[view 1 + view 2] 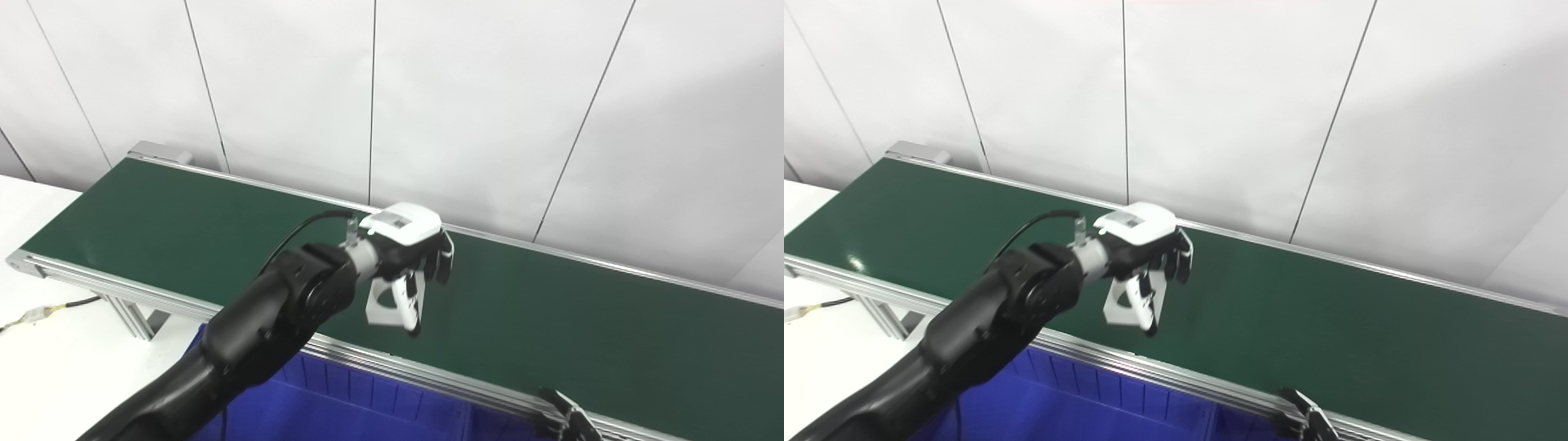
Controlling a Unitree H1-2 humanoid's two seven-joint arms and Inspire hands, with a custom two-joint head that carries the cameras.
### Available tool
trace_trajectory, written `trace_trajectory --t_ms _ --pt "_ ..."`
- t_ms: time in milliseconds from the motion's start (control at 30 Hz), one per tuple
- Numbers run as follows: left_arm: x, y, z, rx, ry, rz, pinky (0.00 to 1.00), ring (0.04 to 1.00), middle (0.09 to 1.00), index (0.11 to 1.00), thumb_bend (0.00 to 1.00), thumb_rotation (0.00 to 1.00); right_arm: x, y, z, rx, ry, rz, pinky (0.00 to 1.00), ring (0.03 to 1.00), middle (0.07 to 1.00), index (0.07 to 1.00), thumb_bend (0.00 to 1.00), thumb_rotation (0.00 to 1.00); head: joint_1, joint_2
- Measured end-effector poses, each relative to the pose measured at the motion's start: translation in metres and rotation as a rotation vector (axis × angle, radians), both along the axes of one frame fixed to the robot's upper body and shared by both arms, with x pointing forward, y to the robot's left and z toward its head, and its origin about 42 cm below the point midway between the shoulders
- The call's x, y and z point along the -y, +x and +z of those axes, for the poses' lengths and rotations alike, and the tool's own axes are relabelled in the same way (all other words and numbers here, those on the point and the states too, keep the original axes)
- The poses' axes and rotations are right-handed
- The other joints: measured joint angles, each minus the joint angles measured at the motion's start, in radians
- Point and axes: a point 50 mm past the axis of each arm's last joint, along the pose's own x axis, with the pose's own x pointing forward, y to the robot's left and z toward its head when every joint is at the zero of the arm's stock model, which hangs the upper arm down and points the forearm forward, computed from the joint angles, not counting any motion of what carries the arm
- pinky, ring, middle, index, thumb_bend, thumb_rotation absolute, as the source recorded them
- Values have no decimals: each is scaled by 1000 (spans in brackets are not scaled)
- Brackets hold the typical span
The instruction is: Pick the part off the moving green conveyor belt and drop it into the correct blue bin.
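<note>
Clearly, in the left eye view, the left hand (407, 260) is hanging above the green conveyor belt (551, 306), fingers (442, 260) curled down and grasping a white part (386, 306) lifted clear of the belt. To finish well, it should be carrying the part back across the belt's near rail and releasing only once over the blue bin (343, 404). In the right eye view, the arm is reaching out from the bin side, wrist bent downward over the belt. The right hand (1304, 419) is waiting at the belt's near rail; whether it is released or clenched, I cannot tell.
</note>
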Motion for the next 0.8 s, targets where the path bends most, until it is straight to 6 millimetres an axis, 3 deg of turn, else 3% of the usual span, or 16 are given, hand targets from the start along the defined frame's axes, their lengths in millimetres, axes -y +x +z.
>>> trace_trajectory --t_ms 67,167,300,700,800 --pt "-6 -11 -5 -19 -29 10 300 372 473 540 497 0 0 2 6 21 1 3 596 700 814 753 918 204 3 35" --pt "-13 -30 -15 -41 -100 29 276 359 454 542 496 0 4 4 11 41 3 2 596 696 810 747 921 197 3 57" --pt "-18 -48 -33 -70 -191 73 314 377 481 527 499 0 6 8 23 85 11 8 590 692 804 744 931 199 12 135" --pt "-39 -93 -80 -82 -295 183 348 396 502 521 501 0 8 17 46 131 6 14 584 691 792 754 953 210 23 224" --pt "-40 -99 -85 -99 -295 187 361 405 508 512 501 0 8 17 51 139 6 11 584 692 791 751 962 210 23 226"
